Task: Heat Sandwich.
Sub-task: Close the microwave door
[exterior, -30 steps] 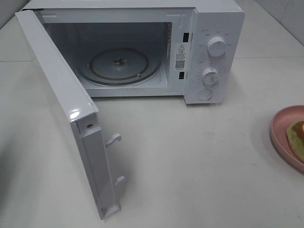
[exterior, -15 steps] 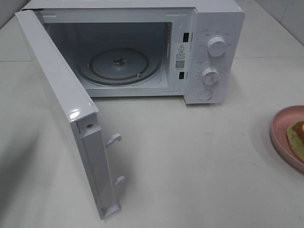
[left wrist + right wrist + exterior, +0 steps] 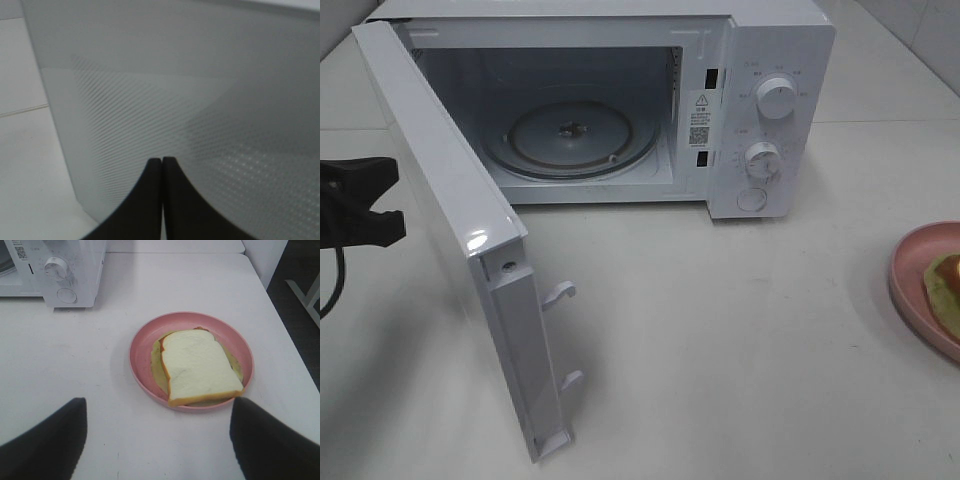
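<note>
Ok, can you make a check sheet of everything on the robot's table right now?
Surface: white table, bare between the items.
Job's things: sandwich lying on the pink plate, right of the microwave; door swung open, turntable bare.
Clutter: nothing seen.
End effectors: left end effector shut, empty, close to the outer face of the door; right end effector open, empty, before the plate.
Cables: black cable hanging by the left arm.
Surroundings: dark floor beyond the table edge.

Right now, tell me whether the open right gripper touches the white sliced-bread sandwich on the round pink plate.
Apart. The right wrist view shows bare table between the right gripper, its fingers spread wide, and the sandwich on the plate.
</note>
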